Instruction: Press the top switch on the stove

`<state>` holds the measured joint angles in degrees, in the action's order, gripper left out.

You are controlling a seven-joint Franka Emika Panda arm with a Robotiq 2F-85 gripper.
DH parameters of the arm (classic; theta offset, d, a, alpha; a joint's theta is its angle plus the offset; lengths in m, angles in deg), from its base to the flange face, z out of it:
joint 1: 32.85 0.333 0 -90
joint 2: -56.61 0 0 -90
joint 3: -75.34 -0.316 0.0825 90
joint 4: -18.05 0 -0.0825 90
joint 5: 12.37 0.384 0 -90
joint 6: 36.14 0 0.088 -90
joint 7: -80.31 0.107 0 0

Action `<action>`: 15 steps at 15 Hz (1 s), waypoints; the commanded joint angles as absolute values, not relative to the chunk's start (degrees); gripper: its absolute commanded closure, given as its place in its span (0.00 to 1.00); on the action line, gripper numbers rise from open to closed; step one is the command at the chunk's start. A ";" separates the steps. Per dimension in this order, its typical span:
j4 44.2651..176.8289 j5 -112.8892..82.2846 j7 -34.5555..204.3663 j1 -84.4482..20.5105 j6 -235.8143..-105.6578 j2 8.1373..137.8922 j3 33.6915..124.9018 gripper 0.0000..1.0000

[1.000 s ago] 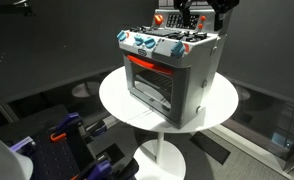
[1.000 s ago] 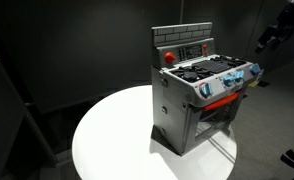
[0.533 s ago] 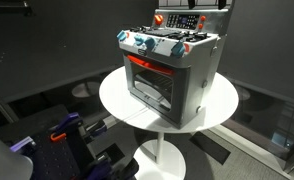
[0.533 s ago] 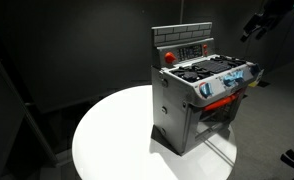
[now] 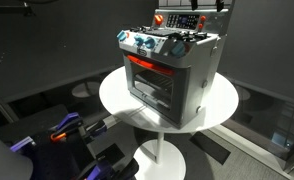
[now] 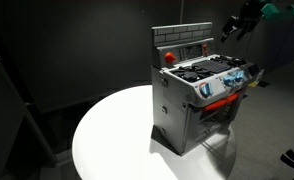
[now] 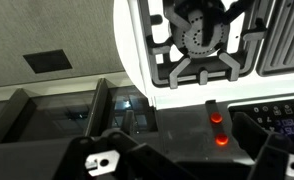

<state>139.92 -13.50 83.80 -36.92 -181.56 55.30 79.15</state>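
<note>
The grey toy stove (image 5: pixel 172 75) stands on a round white table (image 5: pixel 122 100); its door handle is red-orange and blue-white knobs (image 5: pixel 147 44) line the front. It also shows in an exterior view (image 6: pixel 197 100). Its raised dark back panel (image 6: pixel 183 48) carries a red button (image 6: pixel 169 57). In the wrist view two red buttons (image 7: pixel 216 117) (image 7: pixel 222 140) glow on the dark panel below a burner (image 7: pixel 202 40). My gripper (image 6: pixel 235 25) hangs in the air above and beside the back panel, touching nothing. In the wrist view its fingers (image 7: pixel 187 165) are spread wide and empty.
The table's white top (image 6: pixel 117 140) stretches out in front of the stove. Dark curtains surround the scene. Purple and black equipment (image 5: pixel 67 135) sits on the floor beside the table's pedestal (image 5: pixel 162 155).
My gripper has moved up and in towards the stove's back panel. It still shows at the top edge of one exterior view. The stove has not moved.
</note>
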 commanded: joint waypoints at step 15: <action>125.48 -14.13 91.89 -35.47 -171.12 66.10 79.25 0.00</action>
<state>128.32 -13.79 90.03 -35.83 -173.66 64.93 78.99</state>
